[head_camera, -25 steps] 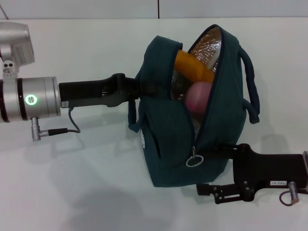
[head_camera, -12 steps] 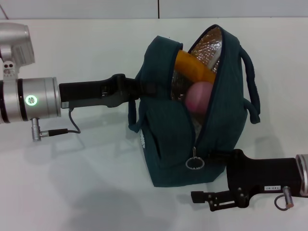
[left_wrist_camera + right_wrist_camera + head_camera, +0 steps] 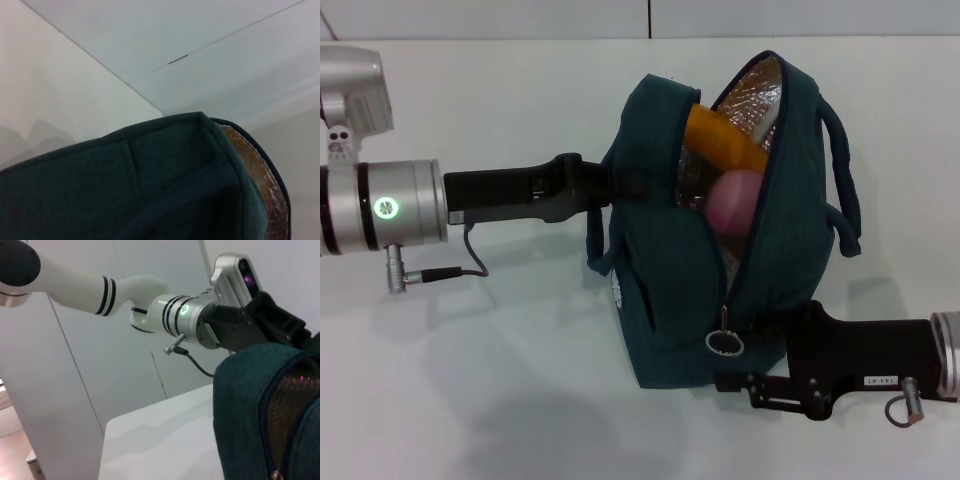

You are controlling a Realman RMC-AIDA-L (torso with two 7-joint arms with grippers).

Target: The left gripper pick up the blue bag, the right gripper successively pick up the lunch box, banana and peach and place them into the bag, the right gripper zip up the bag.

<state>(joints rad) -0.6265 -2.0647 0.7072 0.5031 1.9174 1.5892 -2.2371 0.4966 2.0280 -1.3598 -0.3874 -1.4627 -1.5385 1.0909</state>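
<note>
The blue bag (image 3: 680, 270) stands on the table, held at its left side by my left gripper (image 3: 608, 186), which is shut on the fabric. Its top gapes open on silver foil lining. The banana (image 3: 720, 140) and the pink peach (image 3: 735, 200) lie inside; the lunch box is hidden. The zip is partly open, its ring pull (image 3: 723, 342) dangling low on the front. My right gripper (image 3: 745, 355) is open at the bag's lower right corner, one finger (image 3: 760, 384) below the ring and the other in front of the fabric. The left wrist view shows the bag (image 3: 150, 190), with white table and wall beyond.
A white table (image 3: 500, 400) spreads under and around the bag. The left arm's black gripper body and its cable (image 3: 470, 255) reach in from the left. In the right wrist view the left arm (image 3: 175, 315) and bag edge (image 3: 250, 405) stand before white wall panels.
My right gripper shifted slightly leftward at the bag's lower corner by the ring pull. The bag and left gripper stayed still.
</note>
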